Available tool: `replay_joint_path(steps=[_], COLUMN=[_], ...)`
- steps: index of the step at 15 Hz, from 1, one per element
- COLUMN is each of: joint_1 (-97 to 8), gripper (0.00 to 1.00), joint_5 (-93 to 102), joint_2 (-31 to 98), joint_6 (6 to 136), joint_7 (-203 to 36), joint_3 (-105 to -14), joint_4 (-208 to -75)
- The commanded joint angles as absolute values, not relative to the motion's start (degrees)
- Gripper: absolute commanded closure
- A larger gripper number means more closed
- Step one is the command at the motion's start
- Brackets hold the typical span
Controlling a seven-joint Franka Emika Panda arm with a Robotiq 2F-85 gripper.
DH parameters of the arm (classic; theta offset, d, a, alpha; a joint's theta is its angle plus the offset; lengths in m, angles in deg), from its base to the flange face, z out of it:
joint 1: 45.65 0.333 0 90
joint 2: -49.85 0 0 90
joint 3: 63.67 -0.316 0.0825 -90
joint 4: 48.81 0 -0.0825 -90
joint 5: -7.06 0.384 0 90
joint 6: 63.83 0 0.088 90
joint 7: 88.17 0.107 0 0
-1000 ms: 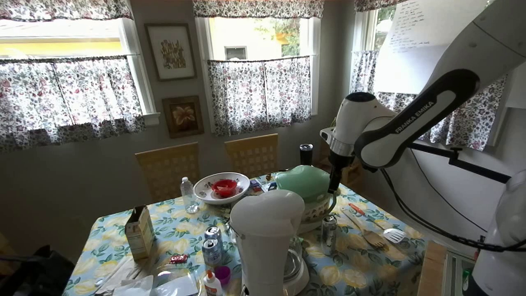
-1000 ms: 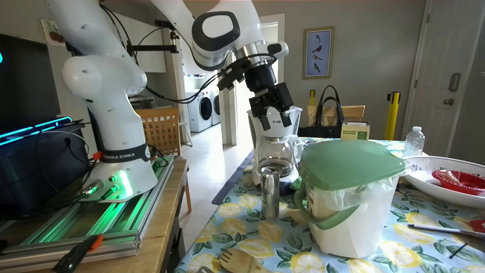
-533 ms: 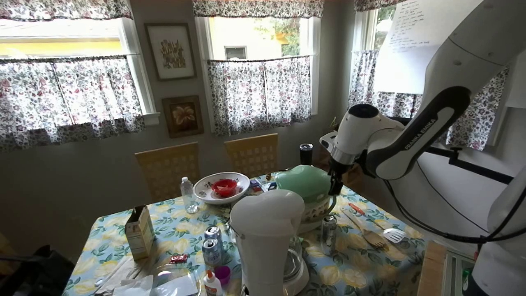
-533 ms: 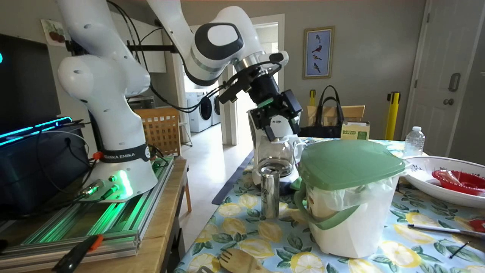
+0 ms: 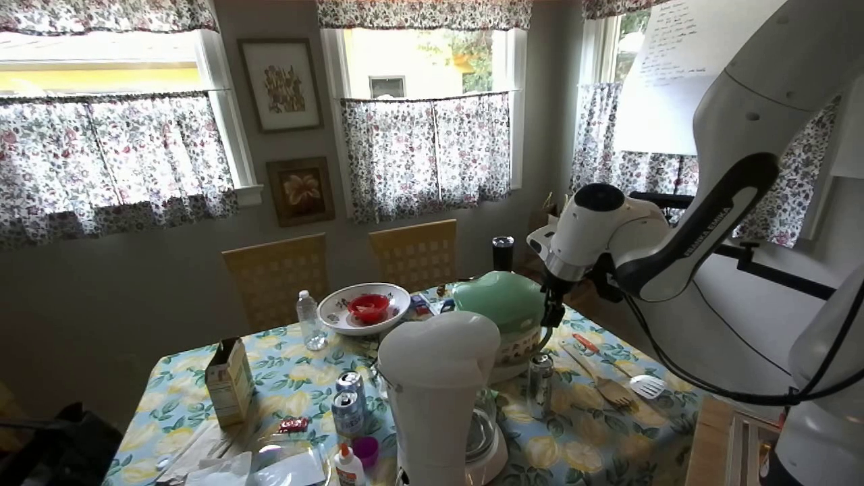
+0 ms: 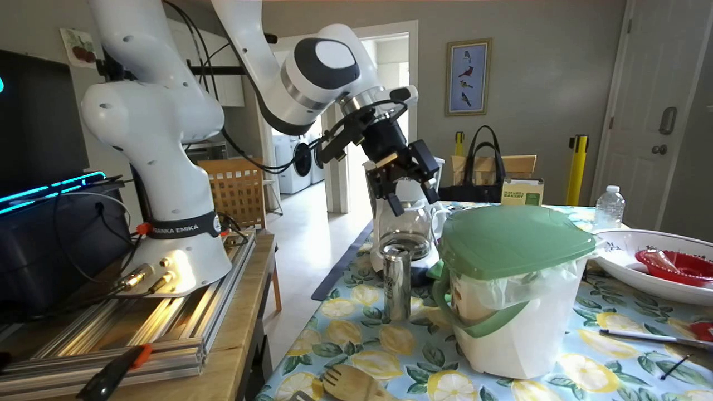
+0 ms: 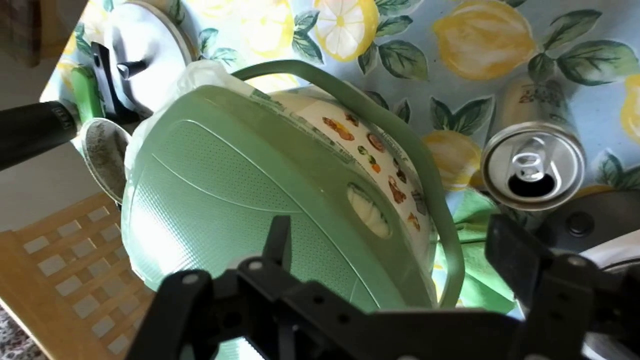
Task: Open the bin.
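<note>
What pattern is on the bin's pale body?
The bin's body carries small multicoloured, food-like pictures, clearest in the wrist view.

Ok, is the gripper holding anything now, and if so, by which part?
Nothing is held: the gripper is open, clear of the bin.

I stand on a white base (image 6: pixel 167 264) with a warm light glowing at its side. My Franka Emika Panda arm (image 6: pixel 245 39) runs up out of the top of an exterior view, then slopes back down to a bent wrist (image 6: pixel 334 54). From there my black Robotiq tool (image 6: pixel 415 204) hangs tilted — fingertips downward, its two fingers (image 7: pixel 279 245) spread well apart.
</note>
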State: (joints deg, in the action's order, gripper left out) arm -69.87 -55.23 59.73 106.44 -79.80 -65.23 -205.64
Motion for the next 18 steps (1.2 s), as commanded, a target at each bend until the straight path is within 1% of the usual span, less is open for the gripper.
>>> replay_joint_path(steps=[1, 9, 10, 18], joint_1=[-72.68, -72.57, -72.43, -72.59], gripper=[0.0, 0.0, 0.0, 0.0], joint_5=[-65.7, -83.31, -79.09, -82.1], joint_2=[57.04, 50.75, 54.22, 49.32], joint_6=[106.83, 105.26, 106.22, 105.4], joint_7=[-70.13, -50.62, -55.65, -51.94], joint_3=[-67.08, -66.8, -66.25, -66.08], joint_4=[-202.62, -197.13, -200.03, -196.54])
